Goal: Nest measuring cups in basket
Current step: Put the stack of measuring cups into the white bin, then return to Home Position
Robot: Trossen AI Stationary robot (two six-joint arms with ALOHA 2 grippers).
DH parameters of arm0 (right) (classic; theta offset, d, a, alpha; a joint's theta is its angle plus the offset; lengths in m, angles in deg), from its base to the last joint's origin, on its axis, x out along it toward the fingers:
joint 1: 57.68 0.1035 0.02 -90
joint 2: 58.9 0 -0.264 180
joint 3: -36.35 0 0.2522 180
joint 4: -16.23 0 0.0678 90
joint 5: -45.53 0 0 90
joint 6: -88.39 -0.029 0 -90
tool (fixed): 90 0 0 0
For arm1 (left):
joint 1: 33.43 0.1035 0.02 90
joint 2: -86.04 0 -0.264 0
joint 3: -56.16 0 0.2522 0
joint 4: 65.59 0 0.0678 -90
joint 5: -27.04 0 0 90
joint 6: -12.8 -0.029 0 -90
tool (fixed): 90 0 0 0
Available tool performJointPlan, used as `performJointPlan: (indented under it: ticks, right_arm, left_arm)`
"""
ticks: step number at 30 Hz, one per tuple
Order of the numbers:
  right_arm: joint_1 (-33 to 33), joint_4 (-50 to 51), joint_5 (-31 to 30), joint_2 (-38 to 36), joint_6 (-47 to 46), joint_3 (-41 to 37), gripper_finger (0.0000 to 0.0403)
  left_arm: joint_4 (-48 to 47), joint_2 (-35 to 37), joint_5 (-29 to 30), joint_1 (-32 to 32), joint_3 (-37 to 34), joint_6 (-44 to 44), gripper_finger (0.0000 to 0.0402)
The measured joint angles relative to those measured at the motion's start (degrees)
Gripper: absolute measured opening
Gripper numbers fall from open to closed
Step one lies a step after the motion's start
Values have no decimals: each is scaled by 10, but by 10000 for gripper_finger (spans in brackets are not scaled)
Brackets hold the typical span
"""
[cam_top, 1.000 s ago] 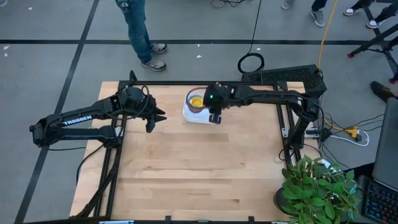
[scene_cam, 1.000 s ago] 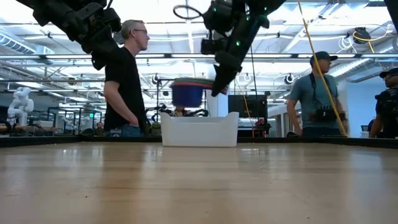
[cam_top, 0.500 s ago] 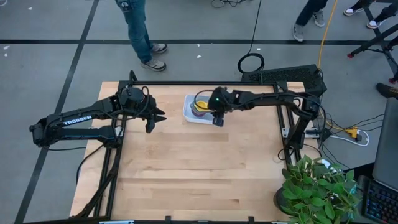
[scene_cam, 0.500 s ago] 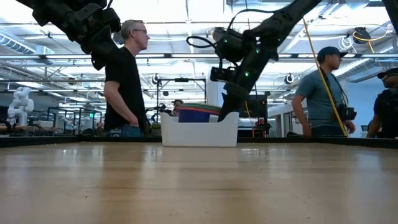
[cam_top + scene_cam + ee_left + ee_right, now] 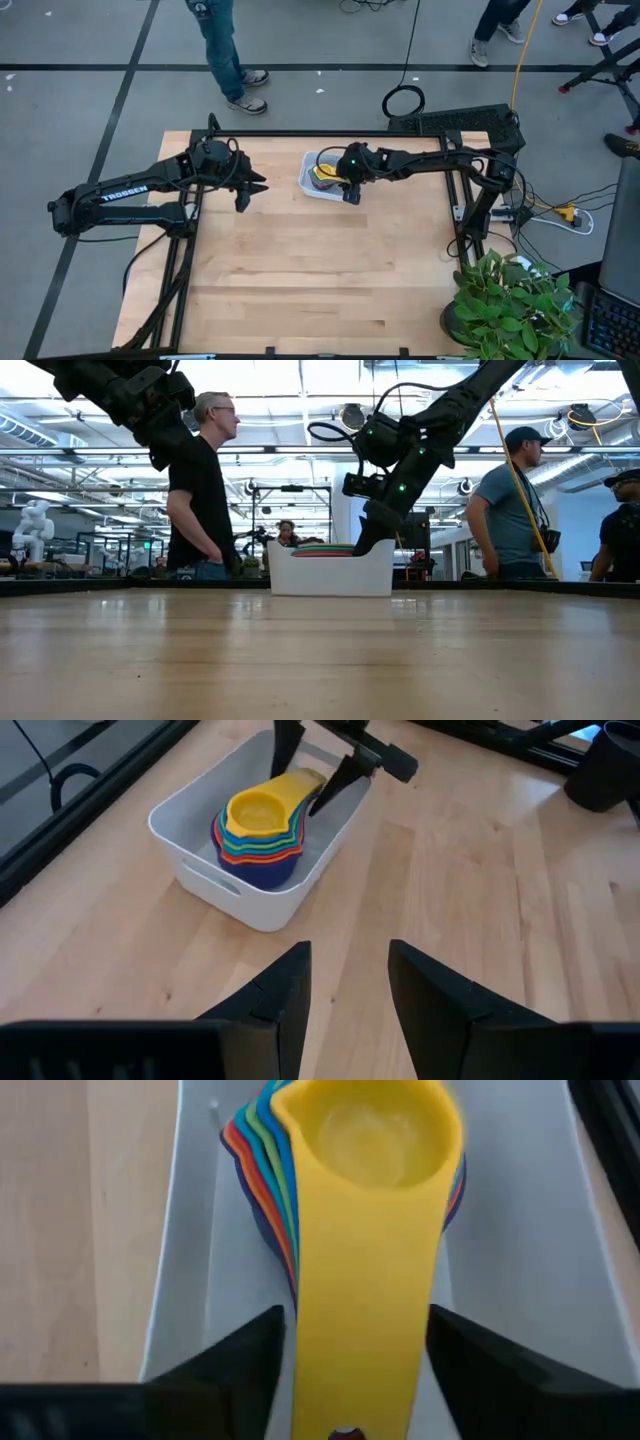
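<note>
**Stacked measuring cups sit in the basket, right fingers apart around the handles**

While the right gripper [image 5: 312,782] hangs over one end of the basket [image 5: 245,910], the measuring cups [image 5: 258,830] sit inside it as one nested stack. The yellow cup [image 5: 370,1140] is on top, its round bowl facing up and its flat handle [image 5: 365,1310] reaching toward the right gripper. Beneath it the rims of the other cups show as thin coloured bands: green, teal or blue, orange and red, with a dark navy bowl at the bottom. The rims fan slightly to one side, so the stack is not perfectly square.

The basket is white, shallow and rectangular with rounded corners, and stands on the far middle part of the wooden counter [image 5: 300,270]. From counter height only the red and green rims [image 5: 325,548] peep above its wall.

The right fingers [image 5: 240,1355] stand apart on either side of the yellow handle; a gap shows on each side, so they do not clamp it.

The left gripper [image 5: 250,190] hovers above the counter, well apart from the basket on its left. Its fingers [image 5: 275,1005] are parted with bare counter between them, holding nothing.

People stand in the room behind the counter.
</note>
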Motion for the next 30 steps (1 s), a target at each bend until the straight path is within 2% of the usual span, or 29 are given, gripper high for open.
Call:
performJointPlan:
  ticks: [2,5,9,13,17,20,23,26,30]
  right_arm:
    - [0,-8,0,0,-2,0,252]
    - [0,-12,0,-1,0,0,279]
    - [1,5,-1,-21,5,1,287]
    - [1,29,-1,-74,5,2,284]
    - [1,51,-4,-152,5,2,277]
    - [1,64,-15,-222,4,2,268]
    - [0,83,-34,-297,-3,2,250]
    - [0,100,-34,-373,-12,-1,225]
    - [1,86,-32,-483,-30,-50,182]
  left_arm:
    - [0,0,0,0,0,0,136]
    - [0,0,0,0,0,0,136]
    - [-4,0,0,0,0,0,136]
    - [-19,8,-3,6,12,0,136]
    - [-87,8,-3,16,62,-11,136]
    - [-151,8,-3,20,121,-50,136]
    - [-219,16,21,21,183,-80,136]
    - [-239,48,42,21,224,-93,127]
    - [-241,124,43,21,232,-95,90]
